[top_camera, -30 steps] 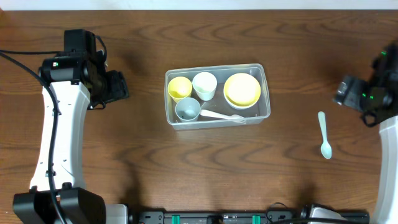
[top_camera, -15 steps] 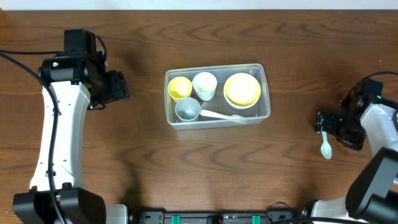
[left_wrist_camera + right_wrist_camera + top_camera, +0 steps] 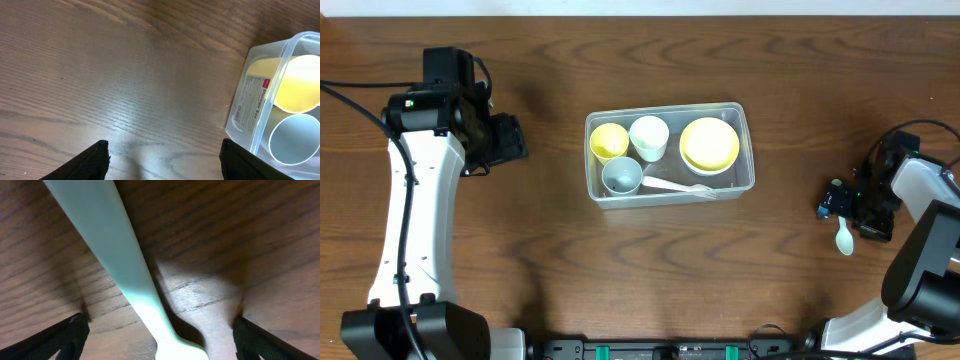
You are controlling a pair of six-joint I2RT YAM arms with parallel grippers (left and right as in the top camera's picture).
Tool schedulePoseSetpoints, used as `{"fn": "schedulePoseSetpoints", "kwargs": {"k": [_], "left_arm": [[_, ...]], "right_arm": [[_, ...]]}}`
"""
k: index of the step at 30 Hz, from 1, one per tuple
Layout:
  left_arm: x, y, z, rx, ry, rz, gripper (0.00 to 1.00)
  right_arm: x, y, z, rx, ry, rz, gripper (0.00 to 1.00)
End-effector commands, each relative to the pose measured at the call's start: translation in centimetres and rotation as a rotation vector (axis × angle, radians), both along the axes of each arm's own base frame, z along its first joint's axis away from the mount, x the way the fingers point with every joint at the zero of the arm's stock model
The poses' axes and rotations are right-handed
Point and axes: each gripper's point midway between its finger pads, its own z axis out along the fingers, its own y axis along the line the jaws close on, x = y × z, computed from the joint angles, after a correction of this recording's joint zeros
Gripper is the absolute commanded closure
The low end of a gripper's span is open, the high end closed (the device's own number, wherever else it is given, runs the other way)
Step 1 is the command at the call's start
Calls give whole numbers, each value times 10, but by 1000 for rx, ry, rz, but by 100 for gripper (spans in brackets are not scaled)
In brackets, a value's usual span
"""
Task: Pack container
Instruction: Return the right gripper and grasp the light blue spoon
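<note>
left gripper parked toward the far-left corner, jaws apart, empty; keeping clear, we reckon. container mid-worktop holds yellow cup, white cup, grey cup, white spoon, yellow bowl. near the right edge, right gripper straddles the mint spoon, spread, not clamped. we read that as lined up for pickup.

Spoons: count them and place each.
2. A white spoon lies in the container; a mint spoon lies on the table, at the right claw. No others visible.
</note>
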Motion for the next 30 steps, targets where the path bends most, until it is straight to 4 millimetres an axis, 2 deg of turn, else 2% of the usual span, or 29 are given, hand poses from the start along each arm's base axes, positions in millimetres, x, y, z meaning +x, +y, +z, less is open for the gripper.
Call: {"fn": "schedulePoseSetpoints", "kwargs": {"k": [1, 4, 10, 18, 23, 27, 30], "left_arm": [[-1, 1, -3, -1, 10, 5, 29], [-1, 1, -3, 0, 9, 5, 29], [-1, 1, -3, -1, 10, 5, 29], [-1, 1, -3, -1, 10, 5, 29], [-1, 1, -3, -1, 10, 5, 29], [-1, 1, -3, -1, 10, 5, 28], [-1, 1, -3, -1, 10, 5, 29]], "right_arm": [[-4, 4, -12, 36, 26, 10, 9], [-4, 4, -12, 36, 25, 10, 16], [-2, 3, -12, 33, 17, 10, 43], [1, 2, -12, 30, 8, 10, 71], [1, 2, -12, 30, 7, 10, 78], [1, 2, -12, 29, 6, 10, 88], [2, 2, -12, 29, 5, 10, 90]]}}
